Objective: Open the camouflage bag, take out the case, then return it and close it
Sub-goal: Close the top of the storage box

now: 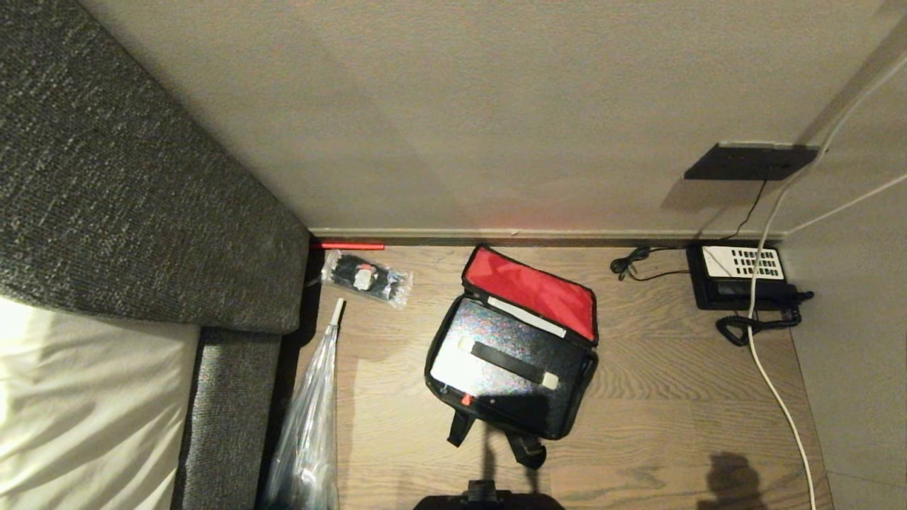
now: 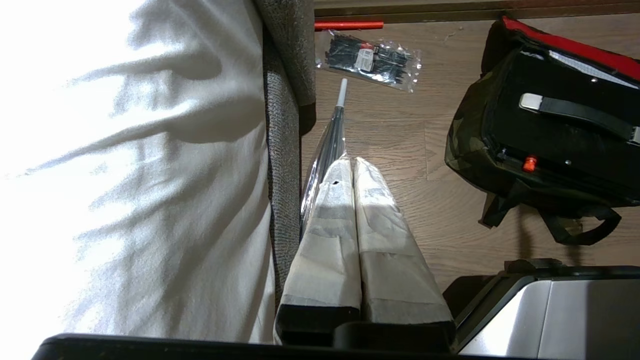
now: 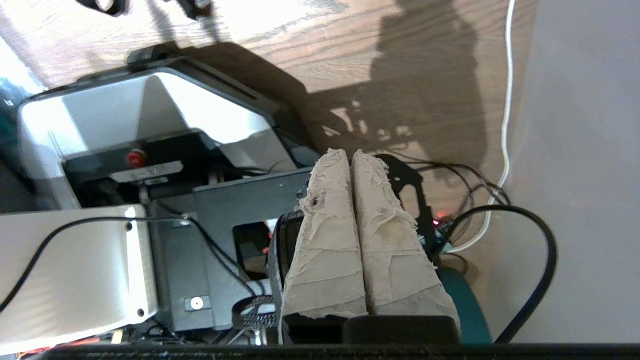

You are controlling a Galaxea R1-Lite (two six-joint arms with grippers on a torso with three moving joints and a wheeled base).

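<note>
I see the camouflage bag point(image 1: 511, 361) on the wood floor point(image 1: 659, 397) near the wall, lid folded back, red lining up. The case point(image 1: 496, 361) lies flat inside it, handle on top. My left gripper point(image 2: 353, 165) hangs beside the bed point(image 2: 285, 125), fingers pressed together, empty. My right gripper point(image 3: 351, 157) sits over the robot base point(image 3: 150, 125), fingers together, holding nothing.
</note>
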